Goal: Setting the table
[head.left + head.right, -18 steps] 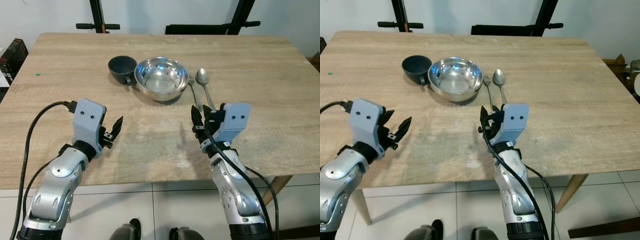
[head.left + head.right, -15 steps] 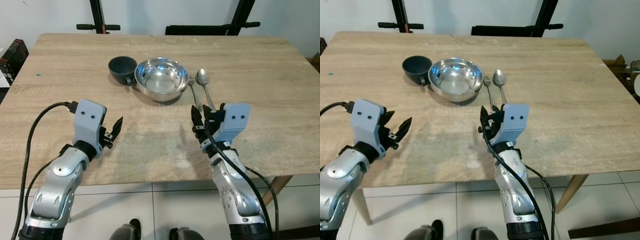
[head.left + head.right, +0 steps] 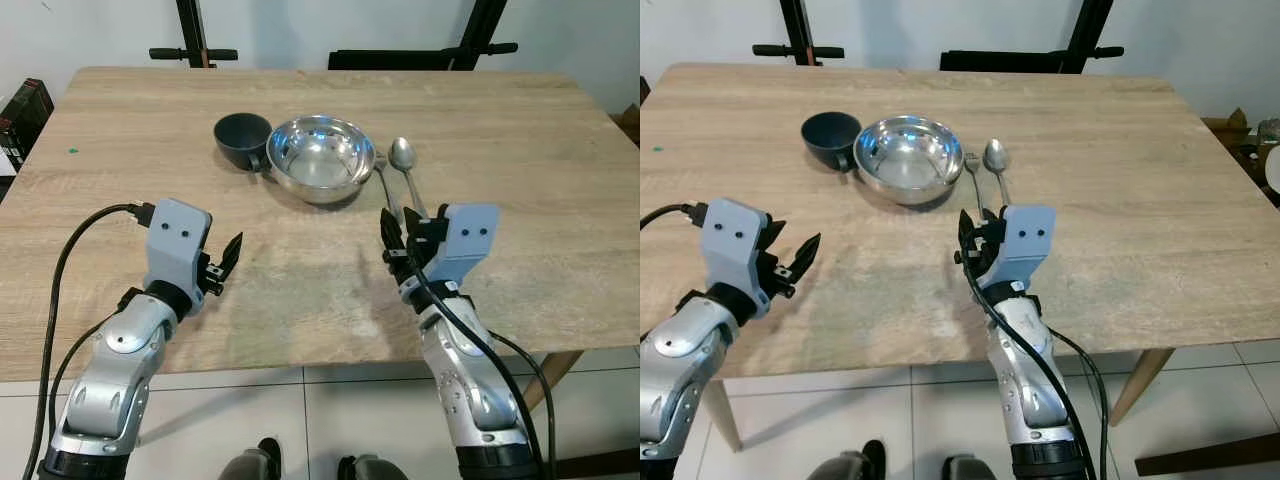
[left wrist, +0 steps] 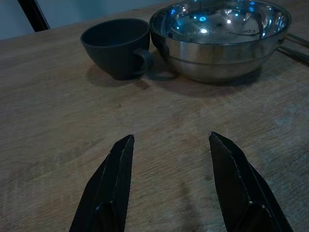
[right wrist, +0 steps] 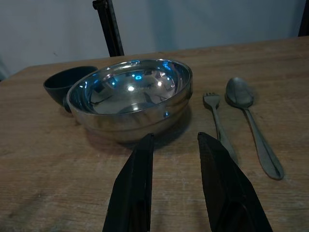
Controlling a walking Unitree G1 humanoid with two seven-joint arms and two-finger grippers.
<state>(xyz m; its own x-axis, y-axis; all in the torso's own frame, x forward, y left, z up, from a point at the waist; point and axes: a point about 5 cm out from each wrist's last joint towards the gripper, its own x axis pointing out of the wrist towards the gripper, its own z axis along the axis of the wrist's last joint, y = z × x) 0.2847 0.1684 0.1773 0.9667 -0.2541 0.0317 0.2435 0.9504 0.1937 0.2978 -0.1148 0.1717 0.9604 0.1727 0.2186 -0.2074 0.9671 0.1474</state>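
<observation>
Cutlery, bowl and cup already sit grouped near the far middle of my wooden table [image 3: 520, 130]: the steel bowl [image 3: 322, 156] with the dark cup [image 3: 243, 138] touching its left side, and the fork [image 5: 216, 117] and spoon [image 3: 407, 170] lying just beside it on the right. I judge the laying-out largely done, so this looks like a pause between steps; any next move would call for reaching forward to whichever piece needs shifting. My left gripper [image 4: 170, 145] hovers low over bare wood near the front edge, its fingers spread apart and pinching nothing, aimed toward the cup and bowl. My right gripper [image 5: 174, 142] floats just short of the fork and spoon handles, fingers parted by a narrow gap, empty too. Both forearms stretch in from the near edge, wrists level.
</observation>
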